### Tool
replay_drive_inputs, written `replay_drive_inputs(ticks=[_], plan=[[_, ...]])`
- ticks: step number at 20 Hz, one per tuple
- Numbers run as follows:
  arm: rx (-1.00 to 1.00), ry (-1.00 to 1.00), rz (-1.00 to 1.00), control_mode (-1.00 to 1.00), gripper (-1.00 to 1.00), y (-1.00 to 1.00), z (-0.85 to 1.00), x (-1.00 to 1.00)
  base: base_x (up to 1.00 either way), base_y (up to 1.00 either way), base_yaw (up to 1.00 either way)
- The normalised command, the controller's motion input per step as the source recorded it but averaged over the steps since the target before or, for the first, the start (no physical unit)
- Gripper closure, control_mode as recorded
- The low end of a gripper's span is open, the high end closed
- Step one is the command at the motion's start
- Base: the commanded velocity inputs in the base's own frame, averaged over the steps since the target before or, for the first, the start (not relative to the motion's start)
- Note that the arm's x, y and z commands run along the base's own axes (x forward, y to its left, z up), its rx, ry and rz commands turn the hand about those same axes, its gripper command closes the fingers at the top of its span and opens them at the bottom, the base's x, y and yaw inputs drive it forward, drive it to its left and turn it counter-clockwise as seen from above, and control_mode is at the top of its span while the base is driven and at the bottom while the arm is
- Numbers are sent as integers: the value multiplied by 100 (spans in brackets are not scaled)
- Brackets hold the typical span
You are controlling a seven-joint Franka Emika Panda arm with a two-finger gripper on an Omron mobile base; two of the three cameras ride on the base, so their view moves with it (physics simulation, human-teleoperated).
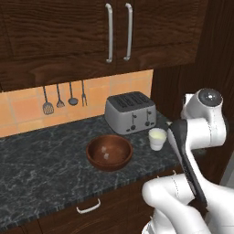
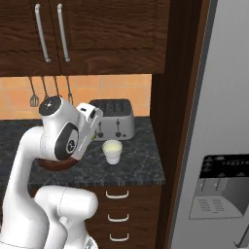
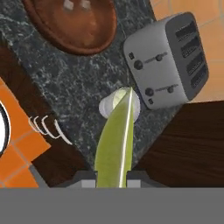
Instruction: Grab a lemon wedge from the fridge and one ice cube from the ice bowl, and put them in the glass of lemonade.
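Dark speckled stone surface [image 1: 41, 160] under brown wood cabinets [image 1: 68, 32]; the tall smooth grey fridge [image 2: 219, 121] shows from the right. Boxy silver toaster [image 1: 130, 112], round wooden bowl [image 1: 109, 152], pale glass [image 1: 156, 138]. Gripper [image 3: 113, 177] pinches the yellow-green wedge [image 3: 114, 140] above the glass.

Brushed metal toaster [image 1: 130, 112], wooden ice bowl [image 1: 109, 152] and dark wood cabinets [image 1: 68, 36] over glossy marbled stone counter [image 1: 41, 169].
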Motion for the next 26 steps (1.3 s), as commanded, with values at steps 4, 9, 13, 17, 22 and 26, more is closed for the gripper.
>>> replay_drive_inputs(ticks=[4, 9, 13, 17, 22, 26], plan=[[-32, -1, 35, -100, 100, -23, -35, -41, 0, 0, 0], [-41, 6, 30, -100, 100, -2, -3, -10, 0, 0, 0], [-48, 4, 29, -100, 100, 0, -2, 0, 0, 0, 0], [-44, 0, 43, -100, 100, 0, -24, 3, 0, 0, 0], [-41, 2, 48, -100, 100, 0, -37, 4, 0, 0, 0], [-37, 4, 39, -100, 100, 0, -46, 14, 0, 0, 0]])
